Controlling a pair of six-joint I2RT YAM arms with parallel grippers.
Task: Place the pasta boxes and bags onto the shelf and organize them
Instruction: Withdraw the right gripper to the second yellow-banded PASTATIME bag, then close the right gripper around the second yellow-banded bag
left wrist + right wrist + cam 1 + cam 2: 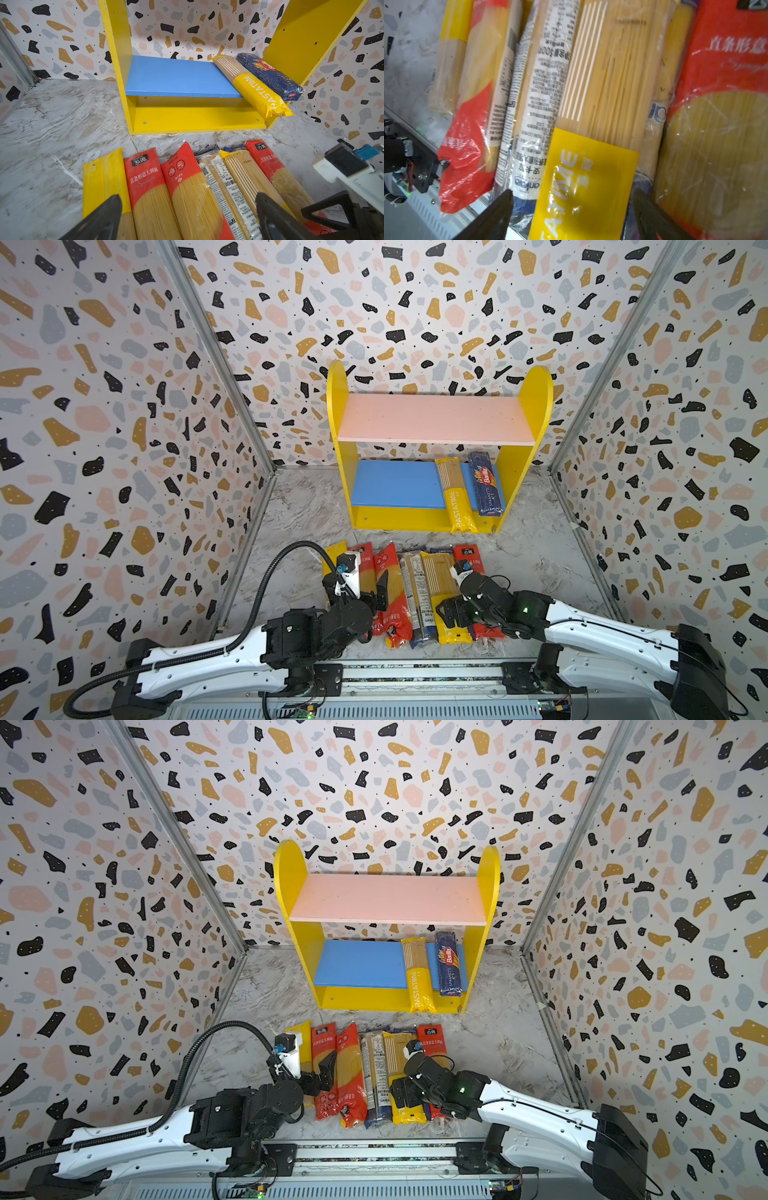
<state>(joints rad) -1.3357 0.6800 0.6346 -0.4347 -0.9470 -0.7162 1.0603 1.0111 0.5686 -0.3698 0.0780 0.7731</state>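
The shelf [436, 418] [386, 898] stands at the back. On its blue lower board [176, 76] a yellow PASTATIME pack [457, 497] and a dark blue Barilla pack [484, 485] lie side by side at the right. Several pasta bags [399, 593] lie in a row on the table in front. My left gripper [187, 207] [365, 593] hovers open over two red bags [149, 187]. My right gripper [572, 197] [451, 616] is open, its jaws standing either side of the near end of a yellow PASTATIME bag [591, 166] without touching it.
Terrazzo-patterned walls [124, 427] close in the marble table [299, 506] on three sides. A metal rail [415, 676] with the arm bases runs along the front edge. A navy-and-clear bag [537, 104] lies tight against the yellow one.
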